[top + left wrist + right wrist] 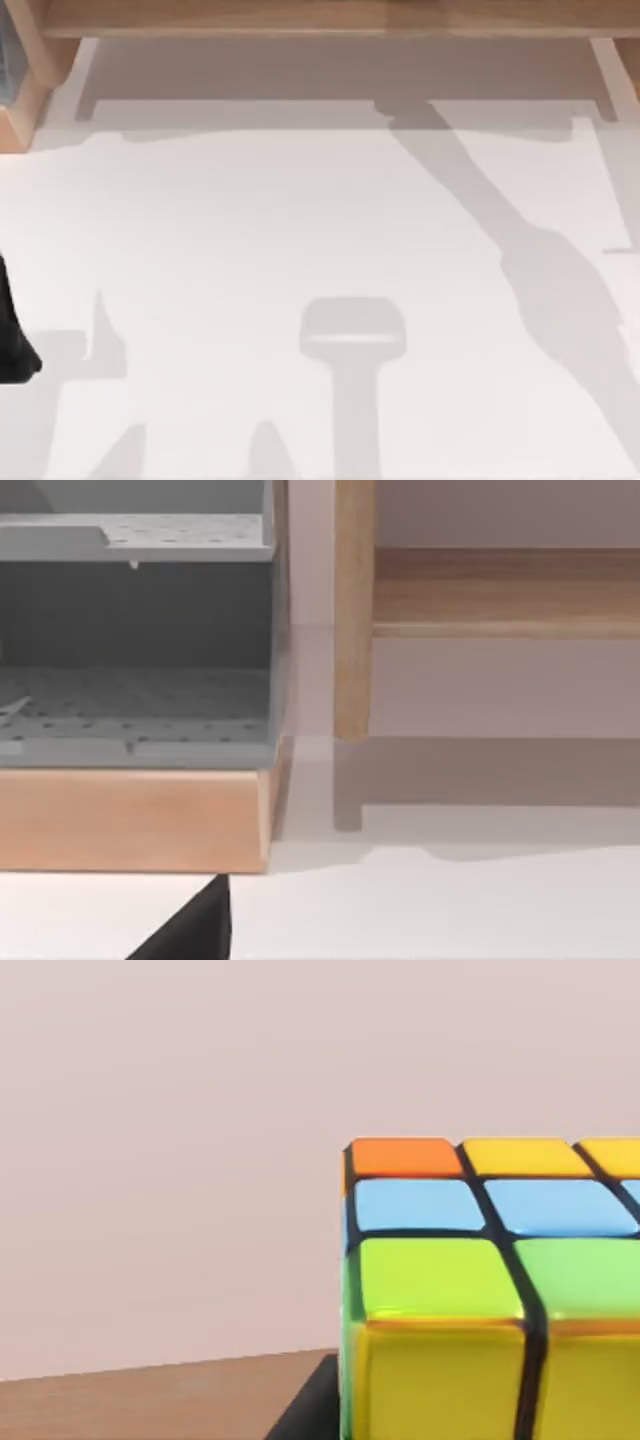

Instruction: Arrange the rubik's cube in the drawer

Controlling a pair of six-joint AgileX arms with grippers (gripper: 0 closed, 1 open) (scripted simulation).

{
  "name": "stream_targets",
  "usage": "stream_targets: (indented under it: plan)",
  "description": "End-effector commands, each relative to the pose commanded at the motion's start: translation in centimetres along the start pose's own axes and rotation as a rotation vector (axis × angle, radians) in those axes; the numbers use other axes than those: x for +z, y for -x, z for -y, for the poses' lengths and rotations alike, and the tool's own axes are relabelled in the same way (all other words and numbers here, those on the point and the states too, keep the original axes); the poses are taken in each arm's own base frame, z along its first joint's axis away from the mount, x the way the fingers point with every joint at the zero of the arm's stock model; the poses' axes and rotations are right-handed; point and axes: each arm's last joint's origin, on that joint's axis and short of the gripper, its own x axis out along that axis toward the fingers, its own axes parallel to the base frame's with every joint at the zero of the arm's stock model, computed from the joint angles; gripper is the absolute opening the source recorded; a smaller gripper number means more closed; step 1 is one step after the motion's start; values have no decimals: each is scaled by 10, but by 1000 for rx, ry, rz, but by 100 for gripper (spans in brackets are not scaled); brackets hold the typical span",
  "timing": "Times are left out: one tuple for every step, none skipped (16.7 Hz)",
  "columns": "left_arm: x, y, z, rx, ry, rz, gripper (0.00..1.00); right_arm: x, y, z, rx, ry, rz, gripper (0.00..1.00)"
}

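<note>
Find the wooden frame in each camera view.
Top view: wooden frame along the far edge, corner at left.
Left wrist view: its base plank under the grey drawer.
Right wrist view: brown wood beneath the rubik's cube; same frame, cannot tell.
Shared landmark: white table.

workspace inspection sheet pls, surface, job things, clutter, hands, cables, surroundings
surface: white table, crossed by arm shadows.
job's things: rubik's cube close up in the right wrist view, held in the right gripper, with brown wood below; orange, yellow, blue and green squares on show. grey drawer unit in a wooden frame, at the table's far left corner.
clutter: nothing seen.
hands: a dark part of the left arm at the table's left edge; fingers cannot be judged.
cables: nothing seen.
surroundings: wooden shelf along the far edge, with a wooden post beside the drawer unit.
</note>
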Motion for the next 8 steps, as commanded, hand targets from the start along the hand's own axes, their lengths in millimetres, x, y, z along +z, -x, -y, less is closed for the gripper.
stream_targets:
  plan:
    - [0, 0, 0, 0, 0, 0, 100, -7, 3, -6, 9, 17, -30, 0]
    - [0, 0, 0, 0, 0, 0, 100, -16, 5, -11, 11, 41, -66, 0]
    - [0, 0, 0, 0, 0, 0, 100, -25, 7, -16, 11, 68, -104, 0]
    - [0, 0, 0, 0, 0, 0, 100, -29, 10, -21, 12, 87, -130, 0]
    - [0, 0, 0, 0, 0, 0, 100, -29, 14, -24, 18, 95, -144, 0]
    - [0, 0, 0, 0, 0, 0, 100, -26, 19, -27, 27, 94, -148, 0]
    - [0, 0, 0, 0, 0, 0, 100, -25, 21, -28, 32, 91, -148, 0]
    - [0, 0, 0, 0, 0, 0, 100, -25, 21, -28, 32, 91, -148, 0]
